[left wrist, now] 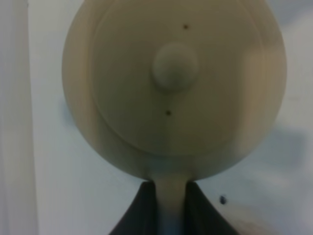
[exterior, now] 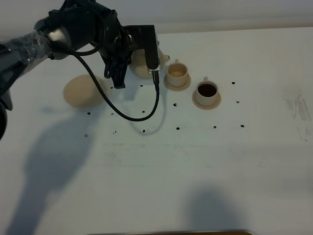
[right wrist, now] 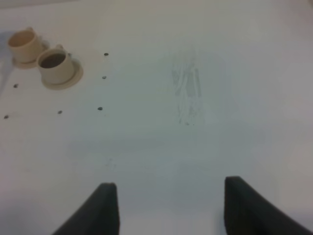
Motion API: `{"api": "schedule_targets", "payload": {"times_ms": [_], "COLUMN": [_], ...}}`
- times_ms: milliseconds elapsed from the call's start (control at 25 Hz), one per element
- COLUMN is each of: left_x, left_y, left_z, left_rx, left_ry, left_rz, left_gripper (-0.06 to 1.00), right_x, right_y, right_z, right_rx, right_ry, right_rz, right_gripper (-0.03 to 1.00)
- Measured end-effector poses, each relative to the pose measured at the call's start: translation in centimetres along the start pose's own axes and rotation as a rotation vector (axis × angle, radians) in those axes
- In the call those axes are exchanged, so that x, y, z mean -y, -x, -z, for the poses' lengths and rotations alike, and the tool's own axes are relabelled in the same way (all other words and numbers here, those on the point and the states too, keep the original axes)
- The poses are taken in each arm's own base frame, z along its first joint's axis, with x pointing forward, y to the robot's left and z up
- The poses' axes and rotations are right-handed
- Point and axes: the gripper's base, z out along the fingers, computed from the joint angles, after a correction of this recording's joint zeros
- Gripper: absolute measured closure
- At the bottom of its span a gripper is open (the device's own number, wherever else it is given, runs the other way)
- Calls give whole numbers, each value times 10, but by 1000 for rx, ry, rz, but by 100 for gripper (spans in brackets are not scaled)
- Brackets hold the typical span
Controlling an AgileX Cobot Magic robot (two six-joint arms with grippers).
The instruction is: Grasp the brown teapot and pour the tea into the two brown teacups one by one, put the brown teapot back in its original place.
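The brown teapot (exterior: 141, 67) hangs above the table just left of the cups, its spout towards the left teacup (exterior: 177, 72). My left gripper (exterior: 152, 64) is shut on its loop handle. In the left wrist view the lid and knob of the teapot (left wrist: 174, 66) fill the frame, with the handle pinched in my left gripper (left wrist: 171, 190). The left teacup looks pale inside. The right teacup (exterior: 207, 91) holds dark tea. Each cup stands on a small saucer. The wide tan saucer (exterior: 83, 91) lies bare to the left. My right gripper (right wrist: 170, 183) is open and empty over bare table.
Small dark marks dot the white table (exterior: 161, 166) around the cups. The left arm's black cable (exterior: 132, 116) loops down in front of the teapot. In the right wrist view both cups, the left teacup (right wrist: 24, 44) and the right teacup (right wrist: 54, 66), sit far off.
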Motion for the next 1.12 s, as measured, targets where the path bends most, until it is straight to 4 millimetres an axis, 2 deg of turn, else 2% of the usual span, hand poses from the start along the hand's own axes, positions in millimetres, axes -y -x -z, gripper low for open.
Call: {"api": "schedule_targets", "payload": {"times_ms": [360,880,1120], "left_x": [-7,-17,-17], "left_y": [0,2,4], "left_z": [-3,-7,-16], "left_rx": [-27,-18,-10], "left_ry": [43,165,196], "left_rz": [-202,-283,-313], "left_gripper": [86,86,86], "right_x": [0,0,0], "right_y": [0,0,0], "right_z": [0,0,0], "right_rx": [0,0,0], "right_ry": [0,0,0], "right_rz": [0,0,0], "right_gripper": [48,48,48]}}
